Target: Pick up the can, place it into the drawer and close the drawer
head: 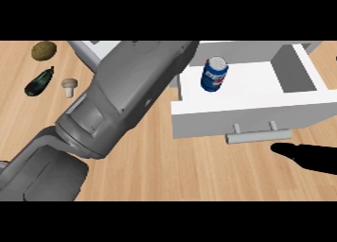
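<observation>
just one can [215, 73] sits in one drawer [255, 112].

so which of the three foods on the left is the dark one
The eggplant, long and nearly black. The potato behind it is round and brown; the mushroom to its right is pale.

The pale brown wooden counter top [199, 175] showed fine grain and a dull finish. The white box-shaped drawer [269, 113] looked smooth and matt, its grey bar handle [259, 137] like dull metal. The blue and white can [215, 74] shone a little. The grey left forearm [122, 99] looked like smooth plastic.
</observation>
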You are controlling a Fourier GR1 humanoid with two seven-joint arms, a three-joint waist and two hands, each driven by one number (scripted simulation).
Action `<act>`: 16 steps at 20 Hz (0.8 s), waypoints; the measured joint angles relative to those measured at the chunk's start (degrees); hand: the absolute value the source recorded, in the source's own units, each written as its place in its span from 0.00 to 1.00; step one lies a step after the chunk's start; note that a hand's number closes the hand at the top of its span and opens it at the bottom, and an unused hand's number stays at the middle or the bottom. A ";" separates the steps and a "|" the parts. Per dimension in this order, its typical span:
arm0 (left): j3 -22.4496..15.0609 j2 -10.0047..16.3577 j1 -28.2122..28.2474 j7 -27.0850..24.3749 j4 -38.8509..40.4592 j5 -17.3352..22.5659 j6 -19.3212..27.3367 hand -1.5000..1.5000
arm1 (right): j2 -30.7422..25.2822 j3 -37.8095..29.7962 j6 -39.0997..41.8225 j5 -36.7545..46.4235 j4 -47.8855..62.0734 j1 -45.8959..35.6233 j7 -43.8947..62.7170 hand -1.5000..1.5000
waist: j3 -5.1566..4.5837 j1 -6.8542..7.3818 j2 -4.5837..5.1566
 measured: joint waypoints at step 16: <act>0.77 1.63 -1.21 -0.52 2.10 -0.42 -3.52 0.00 | 1.56 12.83 -11.91 27.30 32.26 -12.00 -9.35 0.00 | -0.06 4.22 -0.86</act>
